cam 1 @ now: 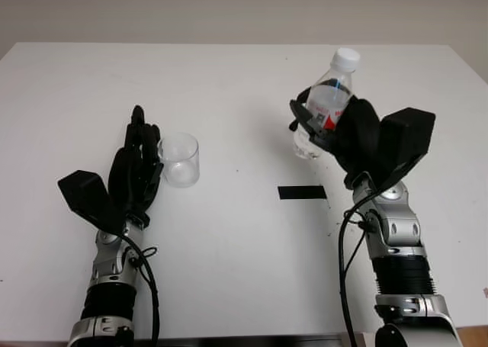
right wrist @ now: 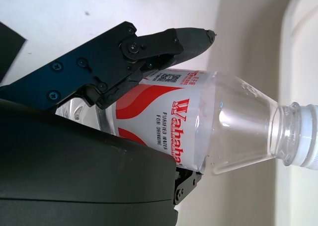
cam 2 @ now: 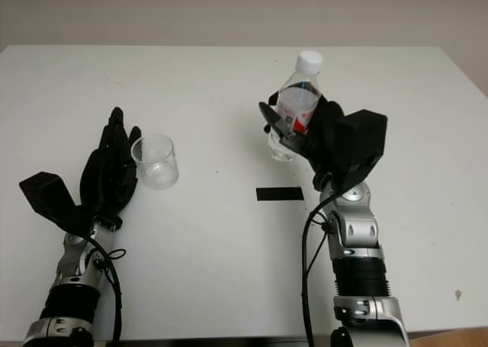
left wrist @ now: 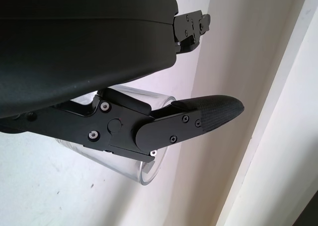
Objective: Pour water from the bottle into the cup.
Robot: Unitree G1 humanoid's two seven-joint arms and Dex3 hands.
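Item 1, nearest: my two forearms, entering from the bottom edge over the white table (cam 1: 244,271).

Item 2: black tape strip (cam 1: 301,192), flat on the table between the arms, nearer the right one.

Item 3: left hand (cam 1: 136,168), just beside the cup (cam 1: 179,159) on its left side. In the left wrist view a finger (left wrist: 198,117) crosses in front of the cup wall; I cannot tell whether it touches or grips.

Item 4: the cup. Clear, upright, mouth up, apparently empty. I judge it light and easily tipped, so bracing its side wall seems wise.

Item 5: right hand (cam 1: 347,130), fingers wrapped around the bottle (cam 1: 326,103) at its labelled midsection.

Item 6: the bottle. Clear plastic, red and white label, white cap (cam 1: 345,57) on. Well apart from the cup, over the right half of the table; its base looks well above the surface. Long axis near upright, tilted slightly, cap pointing up and away from me. I judge it light, thin-walled, prone to buckling if squeezed hard, smooth; the label band is the best hold. The cap would block any pour.
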